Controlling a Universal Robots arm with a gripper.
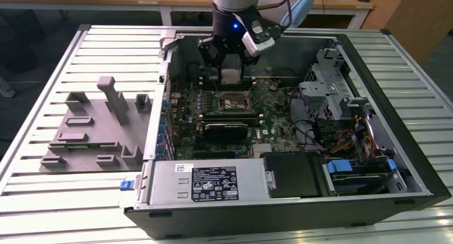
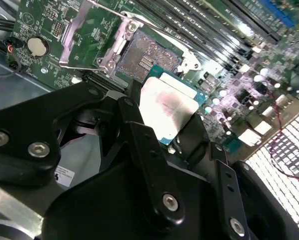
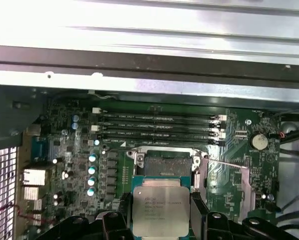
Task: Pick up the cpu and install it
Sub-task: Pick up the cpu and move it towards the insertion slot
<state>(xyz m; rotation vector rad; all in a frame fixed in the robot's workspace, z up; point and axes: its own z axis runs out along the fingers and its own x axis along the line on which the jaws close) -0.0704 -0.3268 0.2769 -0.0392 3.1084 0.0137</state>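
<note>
First wrist view shows you the pincer [image 3: 162,222] clamped on the chip [image 3: 161,205] by its two side edges, with the open socket [image 3: 168,162] just ahead. I judge the chip light, stiff and delicate underneath: grip only the rim.

This looks like a robotics lab or test workshop. An opened computer case [image 1: 283,223] lies on a slotted metal tabletop [image 1: 42,201] beside a grey moulded tray [image 1: 85,132] of upright posts. A robot arm [image 1: 234,5] reaches into the case with a chip [image 3: 161,207] pinched in its hand [image 1: 232,74]. Wooden desks [image 1: 85,0] stand behind.
</note>
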